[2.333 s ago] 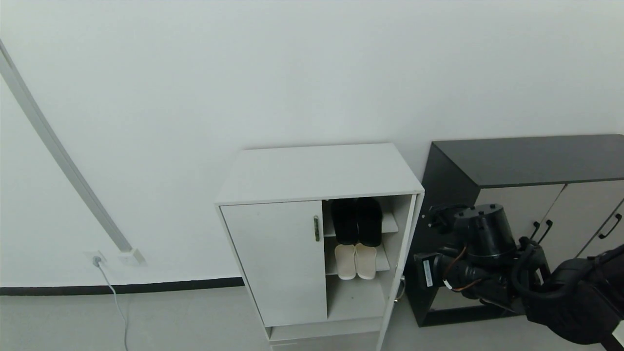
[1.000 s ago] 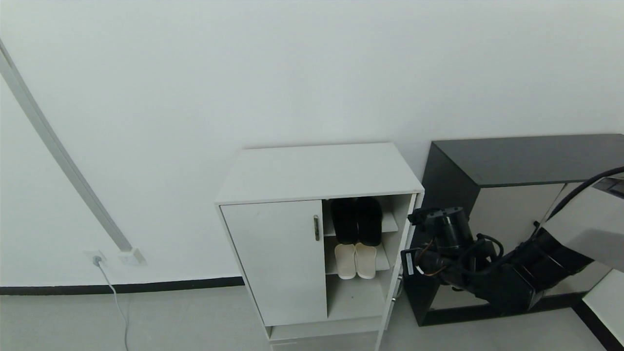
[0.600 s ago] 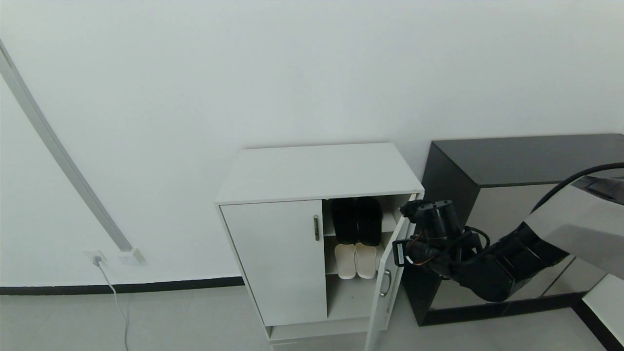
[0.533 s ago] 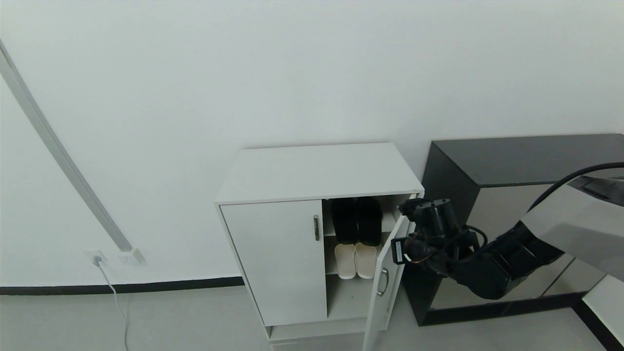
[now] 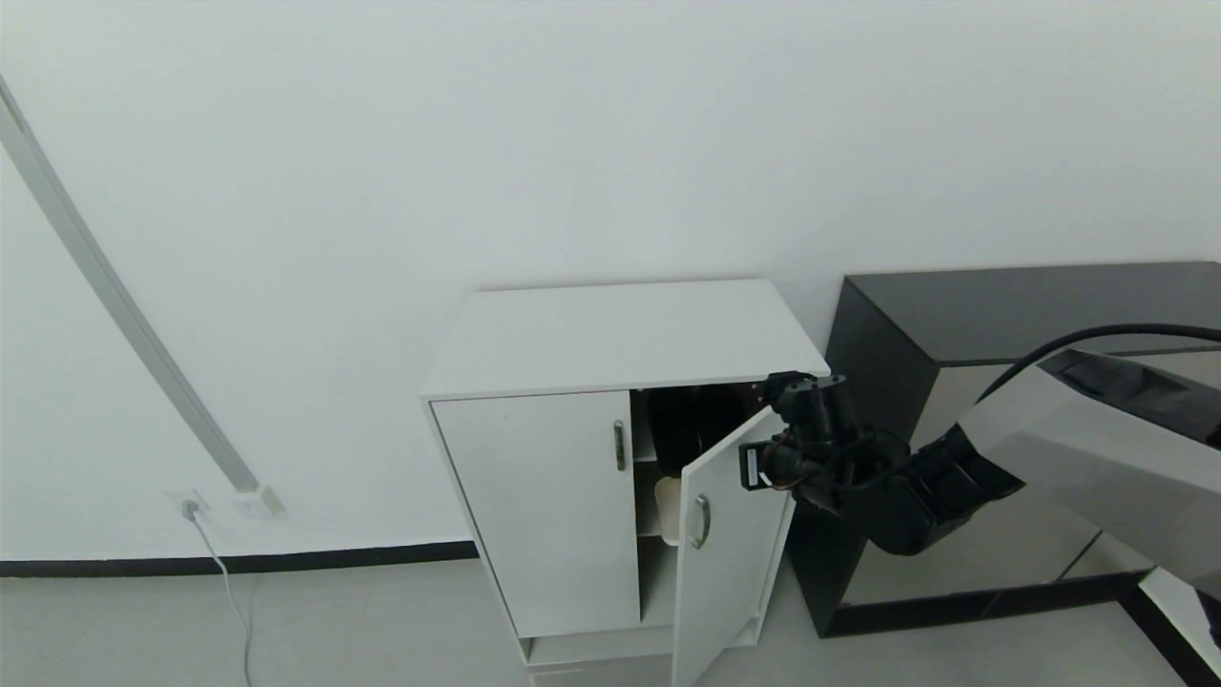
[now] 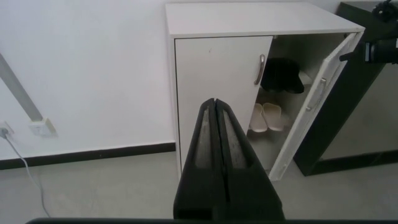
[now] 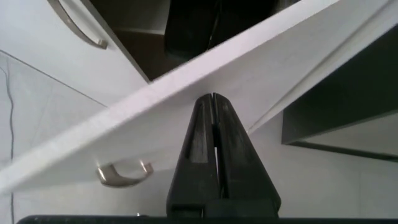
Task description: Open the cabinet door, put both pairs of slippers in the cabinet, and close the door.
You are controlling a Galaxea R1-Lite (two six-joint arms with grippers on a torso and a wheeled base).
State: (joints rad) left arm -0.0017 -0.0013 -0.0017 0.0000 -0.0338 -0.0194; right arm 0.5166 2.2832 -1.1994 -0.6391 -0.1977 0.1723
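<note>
The closed right claw (image 7: 213,99) touches the half-open door (image 5: 730,534). The left claw (image 6: 214,102) is closed too. Slippers (image 6: 283,72) sit inside the cabinet (image 5: 620,334).

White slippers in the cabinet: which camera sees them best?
The left wrist view: both white slippers lie in plain sight on the shelf below the black pair. In the head view the half-shut door covers all but a sliver. The right wrist view faces that door up close.
</note>
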